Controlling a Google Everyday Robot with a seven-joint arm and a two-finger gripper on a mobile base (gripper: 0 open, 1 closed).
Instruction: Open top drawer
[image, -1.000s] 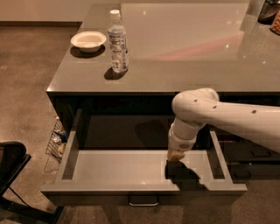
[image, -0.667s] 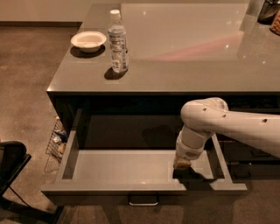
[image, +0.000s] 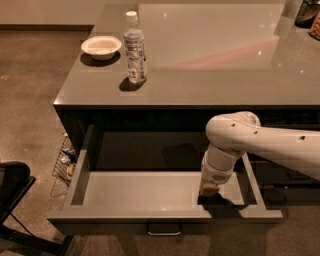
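The top drawer (image: 100, 212) stands pulled far out from under the counter, showing its smooth grey inside. Its small metal bar handle (image: 163, 230) shows at the middle of the front panel, at the bottom of the view. My gripper (image: 209, 189) hangs from the white arm (image: 260, 142) that comes in from the right. It points down inside the drawer at its right end, just behind the front panel. Nothing shows inside the drawer but the gripper.
A clear water bottle (image: 134, 48) and a white bowl (image: 101, 47) stand on the grey counter top (image: 225, 65) near its left edge. A wire basket (image: 64, 161) with items hangs on the cabinet's left side. A dark chair base (image: 15, 200) is at the lower left on the brown floor.
The arm and gripper have moved to the right inside the drawer, toward its right wall. The drawer itself has stayed pulled out.
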